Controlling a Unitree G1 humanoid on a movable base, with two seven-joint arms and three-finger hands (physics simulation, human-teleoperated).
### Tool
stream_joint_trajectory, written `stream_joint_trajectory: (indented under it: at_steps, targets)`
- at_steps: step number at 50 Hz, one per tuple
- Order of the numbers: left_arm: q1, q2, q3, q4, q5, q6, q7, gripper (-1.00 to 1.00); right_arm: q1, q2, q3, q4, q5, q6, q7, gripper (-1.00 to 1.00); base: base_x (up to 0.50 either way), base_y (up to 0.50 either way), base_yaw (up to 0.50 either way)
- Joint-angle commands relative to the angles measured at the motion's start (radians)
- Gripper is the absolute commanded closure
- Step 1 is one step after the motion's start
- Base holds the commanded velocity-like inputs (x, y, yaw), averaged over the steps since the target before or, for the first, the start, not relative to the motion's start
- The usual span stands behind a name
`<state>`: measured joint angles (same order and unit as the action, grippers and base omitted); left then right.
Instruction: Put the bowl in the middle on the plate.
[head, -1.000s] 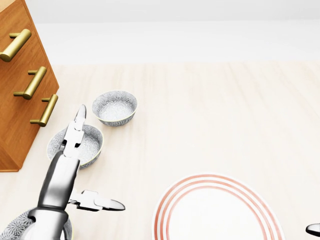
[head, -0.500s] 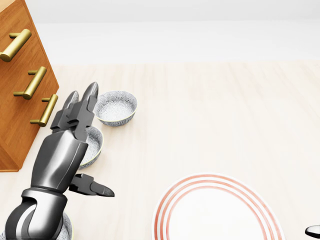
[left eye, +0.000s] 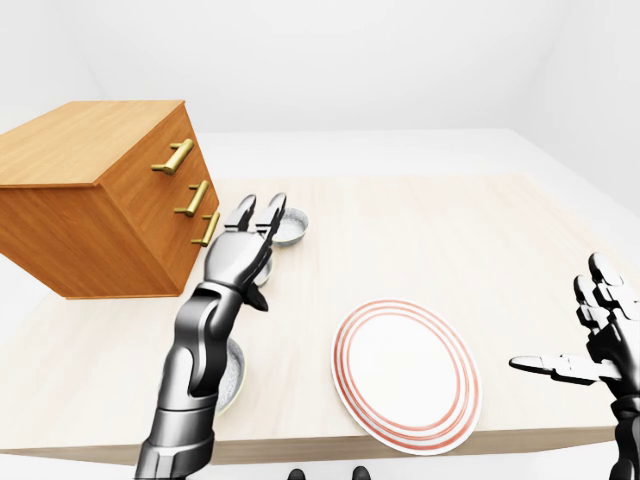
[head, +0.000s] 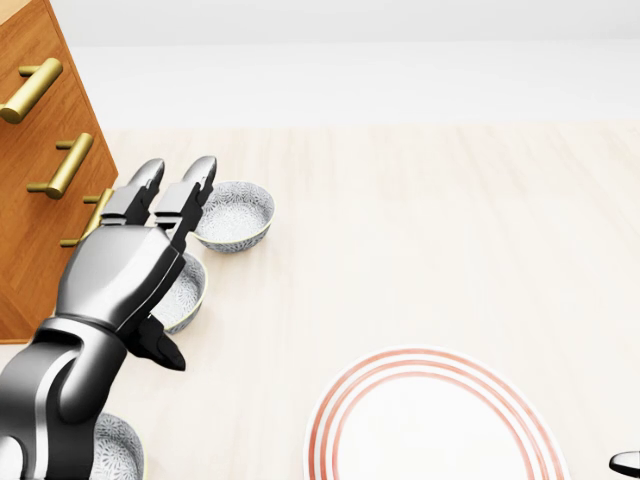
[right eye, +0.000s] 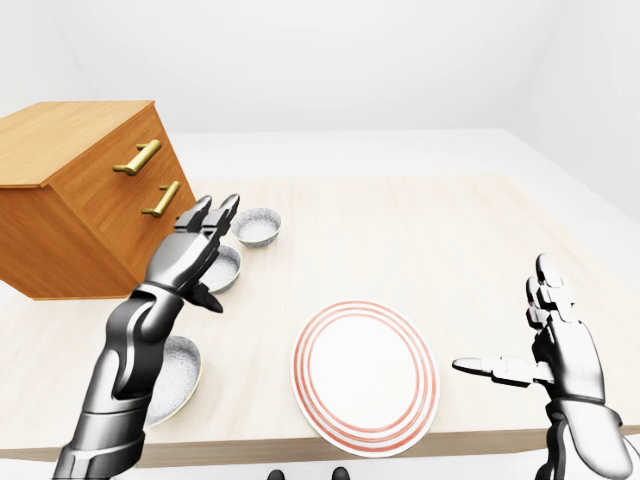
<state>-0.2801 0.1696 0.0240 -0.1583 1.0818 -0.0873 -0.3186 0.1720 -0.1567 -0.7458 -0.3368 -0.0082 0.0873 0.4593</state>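
Three patterned grey bowls stand in a row on the left of the table: the far bowl (head: 235, 214), the middle bowl (head: 187, 291) and the near bowl (head: 117, 448). My left hand (head: 170, 265) hovers open over the middle bowl and hides its left half. Its fingertips reach toward the far bowl, its thumb points down, and nothing is held. The white plate (head: 435, 420) with red rings lies at the bottom right of the head view. My right hand (right eye: 515, 335) is open and empty, raised to the right of the plate.
A wooden drawer chest (left eye: 90, 200) with brass handles (head: 68, 166) stands just left of the bowls. The light wooden tabletop (head: 430, 240) stretches to the right. The table's near edge (right eye: 420, 440) runs just below the plate.
My left hand has lifted and swung up the view over the middle bowl, now covering more of it, with the thumb drawn in and down. Bowls and plate have not moved.
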Motion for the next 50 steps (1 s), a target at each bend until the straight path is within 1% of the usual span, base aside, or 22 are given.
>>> stream_joint_trajectory:
  at_steps: [1, 4, 5, 9, 10, 11, 14, 24, 26, 28, 30, 31, 33, 35, 39, 43, 46, 50]
  targets:
    - [-0.07, 0.043, 0.012, 0.079, 0.096, 0.0, -0.062, -1.0, -0.001, 0.0, 0.0, -0.003, -0.005, 0.0, 0.001, -1.0, 0.0, 0.0, 0.0]
    - [-0.089, 0.047, 0.017, 0.093, 0.107, 0.0, -0.07, -1.0, -0.002, 0.0, 0.001, -0.001, -0.007, 0.0, 0.0, -1.0, 0.0, 0.0, 0.0]
    - [-0.106, 0.061, 0.015, 0.11, 0.126, 0.0, -0.082, -1.0, 0.002, 0.002, 0.002, -0.003, -0.009, 0.0, 0.001, -1.0, 0.0, 0.0, 0.0]
    - [-0.107, 0.059, 0.019, 0.111, 0.13, 0.0, -0.084, -1.0, 0.002, 0.002, 0.001, -0.003, -0.01, 0.0, 0.002, -1.0, 0.0, 0.0, 0.0]
    - [-0.143, 0.082, 0.015, 0.145, 0.141, 0.0, -0.093, -1.0, 0.0, 0.0, 0.002, -0.003, -0.013, 0.0, 0.0, -1.0, 0.0, 0.0, 0.0]
    - [-0.153, 0.084, 0.02, 0.146, 0.141, 0.0, -0.104, -1.0, 0.0, 0.0, 0.002, 0.002, -0.014, 0.0, 0.0, -1.0, 0.0, 0.0, 0.0]
    - [-0.201, 0.095, 0.036, 0.194, 0.136, 0.0, -0.103, -1.0, -0.001, 0.0, 0.006, 0.009, -0.017, 0.0, -0.002, -1.0, 0.0, 0.0, 0.0]
    - [-0.223, 0.104, 0.031, 0.21, 0.15, 0.0, -0.138, -1.0, -0.002, -0.002, 0.008, 0.03, -0.015, 0.0, -0.005, -1.0, 0.0, 0.0, 0.0]
    - [-0.233, 0.101, 0.031, 0.198, 0.14, 0.0, -0.176, -1.0, -0.002, -0.004, 0.008, 0.032, -0.015, 0.0, -0.008, -1.0, 0.0, 0.0, 0.0]
    - [-0.238, 0.105, 0.031, 0.206, 0.144, 0.0, -0.181, -1.0, 0.002, -0.002, 0.005, 0.015, -0.012, 0.0, -0.008, -1.0, 0.0, 0.0, 0.0]
    - [-0.237, 0.108, 0.028, 0.225, 0.151, 0.0, -0.175, -1.0, 0.002, -0.001, 0.005, 0.018, -0.013, 0.0, -0.007, -1.0, 0.0, 0.0, 0.0]
    - [-0.241, 0.109, 0.028, 0.247, 0.154, 0.0, -0.157, -1.0, 0.001, -0.001, 0.005, 0.016, -0.013, 0.0, -0.007, -1.0, 0.0, 0.0, 0.0]
    - [-0.246, 0.109, 0.031, 0.258, 0.153, 0.0, -0.156, -1.0, 0.001, -0.001, 0.005, 0.014, -0.013, 0.0, -0.006, -1.0, 0.0, 0.0, 0.0]
    - [-0.249, 0.114, 0.03, 0.281, 0.175, 0.0, -0.138, -1.0, 0.0, -0.002, 0.005, 0.008, -0.013, 0.0, -0.006, -1.0, 0.0, 0.0, 0.0]
    - [-0.264, 0.12, 0.032, 0.273, 0.184, 0.0, -0.159, -1.0, -0.005, -0.005, 0.006, 0.017, -0.014, 0.0, -0.009, -1.0, 0.0, 0.0, 0.0]
    - [-0.27, 0.122, 0.029, 0.286, 0.188, 0.0, -0.162, -1.0, -0.001, -0.003, 0.003, 0.022, -0.013, 0.0, -0.008, -1.0, 0.0, 0.0, 0.0]
    - [-0.266, 0.123, 0.028, 0.294, 0.193, 0.0, -0.159, -1.0, 0.001, -0.002, 0.004, 0.02, -0.013, 0.0, -0.008, -1.0, 0.0, 0.0, 0.0]
    - [-0.218, 0.115, 0.021, 0.292, 0.203, 0.0, -0.165, -1.0, 0.0, -0.004, 0.006, 0.029, -0.016, 0.0, -0.01, -1.0, 0.0, 0.0, 0.0]
